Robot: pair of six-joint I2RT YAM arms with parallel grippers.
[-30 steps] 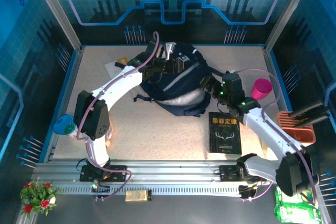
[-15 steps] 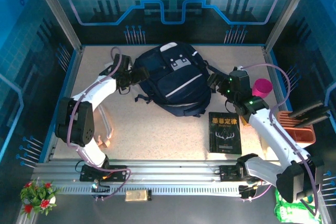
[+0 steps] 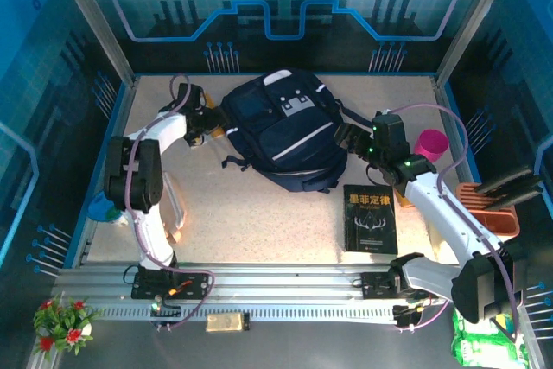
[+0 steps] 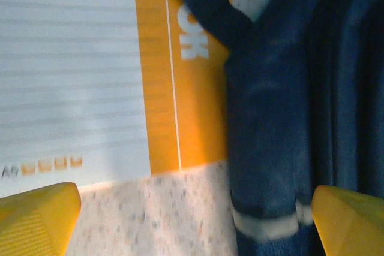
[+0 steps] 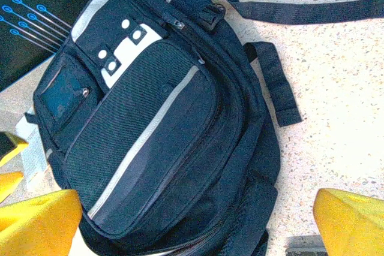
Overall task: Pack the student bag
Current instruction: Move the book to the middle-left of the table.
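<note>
Left gripper point(image 3: 210, 120) and right gripper point(image 3: 347, 136) both gape empty, flanking the large navy white-striped fabric backpack point(image 3: 285, 131) at the table's point(image 3: 259, 222) far edge. Packing's midway, I judge; next I'd grasp the orange-and-white sheet.

The backpack point(image 5: 156, 124) is being shown as dark woven cloth, matt, with a coarse-meshed front pocket crossed by a smoother pale stripe. The table top point(image 3: 259, 222) is being seen as speckled, matt and stone-like. A slight gloss is being given off by the black book cover point(image 3: 371, 218). The near rail point(image 3: 285, 287) is being shown as ribbed bare metal, the pink cup point(image 3: 430, 144) at the right as smooth plastic, and the orange-and-white sheet point(image 4: 90, 70) as smooth printed paper.
</note>
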